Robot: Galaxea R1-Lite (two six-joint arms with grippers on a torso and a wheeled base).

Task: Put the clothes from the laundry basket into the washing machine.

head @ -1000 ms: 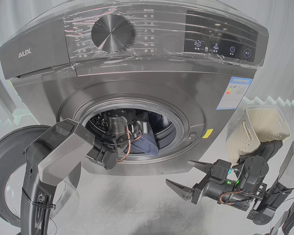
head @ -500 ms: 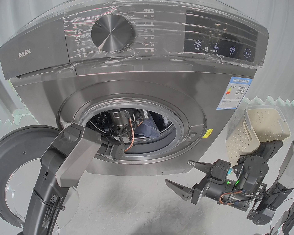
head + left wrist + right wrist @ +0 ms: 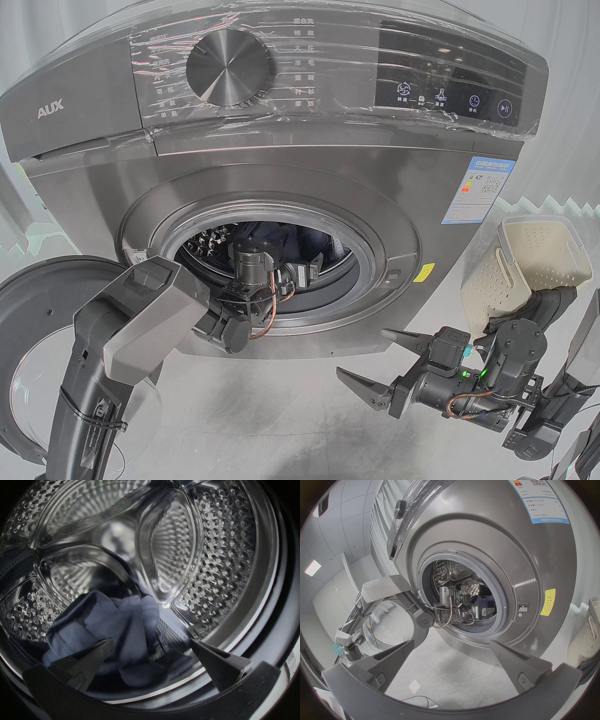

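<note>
So the blue garment (image 3: 103, 620) is seen lying in the drum of the washing machine (image 3: 312, 156), bunched up low and pretty close to the front lip. The left gripper (image 3: 150, 641) is moving just inside the machine's opening, fingers spread wide and nothing held between them. Biggest worry, as far as can be judged: one fingertip sits near a fold of that cloth (whether it's touched can't be told). If the arm gets pulled out of the machine carelessly, the fabric could be hooked and dragged over the lip. The orange cable (image 3: 271, 300) looped at the left wrist is also hung close to the machine's door seal, so a snag there can't be ruled out. More laundry is waiting too: the laundry basket (image 3: 544, 250) is set to the right of the machine, tipped at an angle, with a dark garment (image 3: 544, 306) spilling out of it. That one could be dropped short of the machine if it's only grabbed by a loose edge. The right gripper (image 3: 362, 353) is held low in front of the machine, below the opening and off to its right, fingers wide apart and empty. The opening is blocked by the left arm, so nothing else can be fed in until it's cleared. The door (image 3: 37, 350) is swung open on the machine's left, well out of the way.
</note>
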